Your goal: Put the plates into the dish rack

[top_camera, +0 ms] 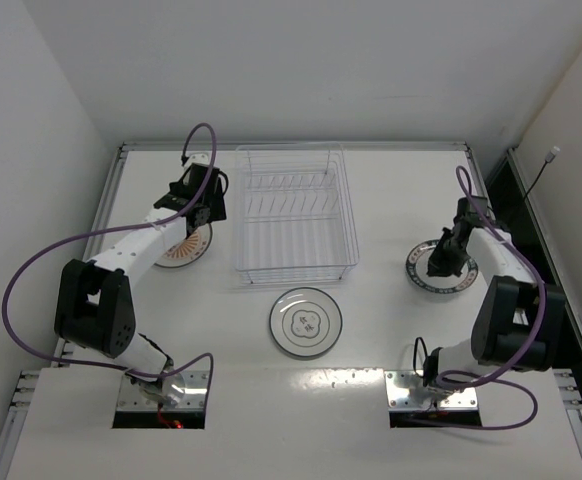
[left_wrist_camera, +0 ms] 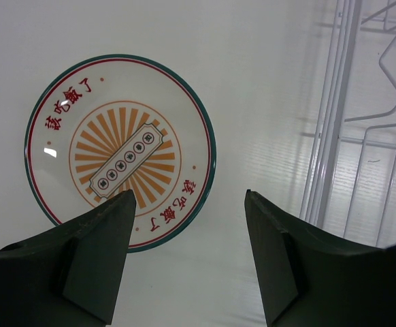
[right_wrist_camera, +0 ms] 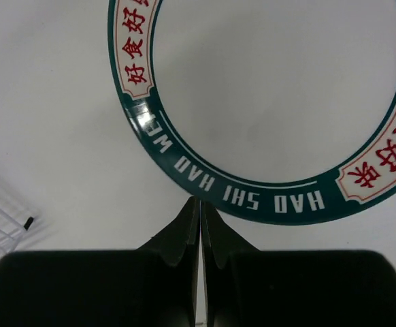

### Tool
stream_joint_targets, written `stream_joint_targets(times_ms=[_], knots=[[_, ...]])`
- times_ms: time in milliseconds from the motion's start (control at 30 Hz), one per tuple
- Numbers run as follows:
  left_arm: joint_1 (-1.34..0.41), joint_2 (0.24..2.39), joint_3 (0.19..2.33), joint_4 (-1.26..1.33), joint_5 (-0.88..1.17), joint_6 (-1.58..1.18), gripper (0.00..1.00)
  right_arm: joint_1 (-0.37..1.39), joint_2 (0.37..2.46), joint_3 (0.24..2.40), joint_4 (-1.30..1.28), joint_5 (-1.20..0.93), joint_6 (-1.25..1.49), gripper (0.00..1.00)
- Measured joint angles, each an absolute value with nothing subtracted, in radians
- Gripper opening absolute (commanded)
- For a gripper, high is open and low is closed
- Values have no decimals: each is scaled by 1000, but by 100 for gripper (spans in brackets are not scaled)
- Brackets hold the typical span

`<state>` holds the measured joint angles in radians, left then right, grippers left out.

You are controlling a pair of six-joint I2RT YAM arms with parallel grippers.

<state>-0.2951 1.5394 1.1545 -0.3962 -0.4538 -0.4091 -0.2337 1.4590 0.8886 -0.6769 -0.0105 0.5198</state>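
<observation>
The orange-striped plate lies flat on the table left of the dish rack. My left gripper hovers over it, open and empty. In the left wrist view the plate lies ahead and to the left of the open gripper, with the rack wires to the right. The dark-banded plate lies flat at the right. My right gripper is above it. In the right wrist view the gripper is shut, its tips at the near edge of the plate's dark band. The grey-ringed plate lies in front of the rack.
The rack holds no plates and its upright tines run along its far half. A corner of the rack shows at the lower left of the right wrist view. White walls enclose the table on three sides. Purple cables loop from both arms.
</observation>
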Motion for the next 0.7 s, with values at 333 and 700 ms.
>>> stream_joint_targets(times_ms=[333,700], knots=[[-295,1541,1155,-403,-454,-409,63,-234,1457,888,-620,-156,509,100],[-295,1541,1155,-404,-454,-409,63,-226,1172,1008,-561,-238,437,100]])
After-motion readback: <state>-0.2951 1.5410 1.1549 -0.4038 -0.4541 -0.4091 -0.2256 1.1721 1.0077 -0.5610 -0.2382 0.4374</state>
